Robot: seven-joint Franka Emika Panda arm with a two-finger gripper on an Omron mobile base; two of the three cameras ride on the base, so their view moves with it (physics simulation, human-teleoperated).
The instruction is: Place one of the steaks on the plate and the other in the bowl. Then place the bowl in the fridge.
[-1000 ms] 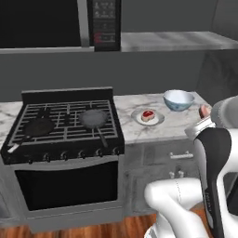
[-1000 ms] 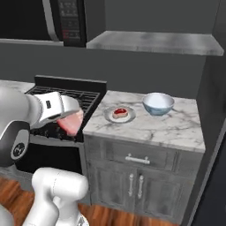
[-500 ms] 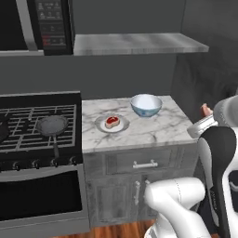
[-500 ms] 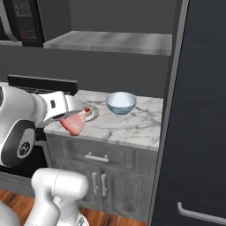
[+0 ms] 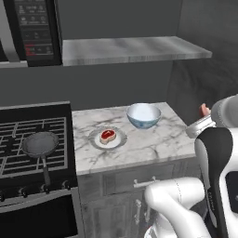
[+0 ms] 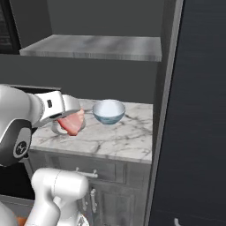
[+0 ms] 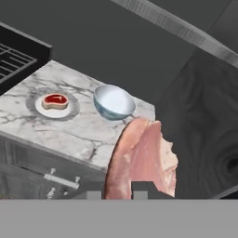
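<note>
2 steaks, and 1 is already where it belongs: the red-centred steak lies flat on the plate, which sits on the marble counter just beside the stove. The other, the pale pink steak, hangs between my gripper's jaws, clenched at 1 edge so the slab droops in front of the hand camera. In the right base view the same steak is carried above the counter's near edge, left of the bowl and apart from it.

I judge the grip holds the meat by its rim because a flat cut offers little else to pinch; that leaves most of it dangling, so a quick swing could make it flap or slip.

The bowl stands upright and empty toward the back of the counter, near the plate but not touching it. It is close to the fridge, whose dark panel rises at the counter's right end, which suits the last step. Next, I judge, I carry the steak over the bowl's mouth and let go low.
</note>
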